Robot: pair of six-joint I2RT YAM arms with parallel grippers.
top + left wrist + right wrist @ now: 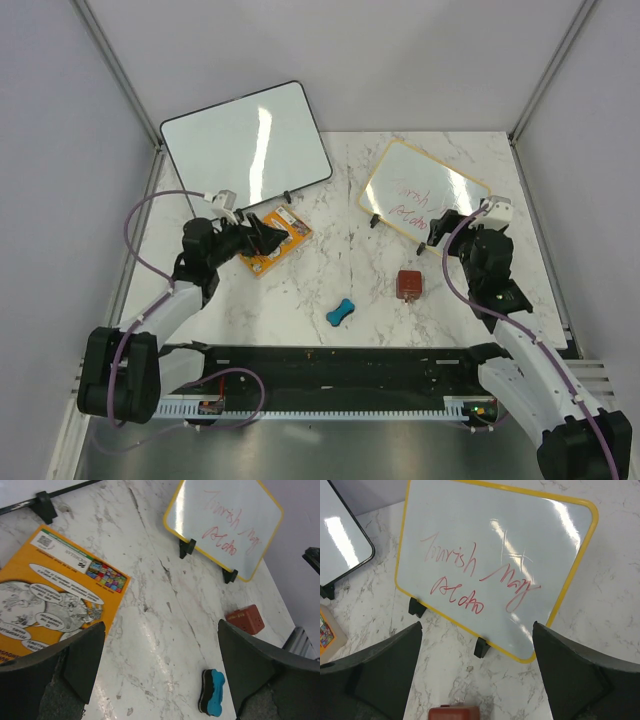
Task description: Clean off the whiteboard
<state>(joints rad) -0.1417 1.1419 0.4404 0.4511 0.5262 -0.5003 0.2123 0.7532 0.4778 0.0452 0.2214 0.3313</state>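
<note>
Lightness is what we weigh first: the whiteboard (495, 575) looks thin, stiff and easy to shove. It stands at the far right of the worktop (350, 260), leaning back on two small black clip feet, with its red handwriting not yet wiped. We judge that its glossy face will be slippery and that a wiping push could skid it on the marble or tip it backward. One arm should therefore pinch the yellow frame at a top corner or side edge, clear of the writing, while the other arm rubs. The blue eraser (340, 312) lies near the middle front of the worktop. It looks small and light, and we would take it across its narrow waist. The left fingers (65, 665) are spread wide and hold nothing, hovering above the edge of the orange booklet (55, 595). The right fingers (580, 670) are equally wide and empty, just in front of the whiteboard. The red block (408, 285) sits between the whiteboard and the eraser, so a reach from the right has to go around it. The whiteboard is close to the right edge of the worktop and the enclosure wall, leaving little room behind it. The widest bare marble lies between the booklet and the block.
</note>
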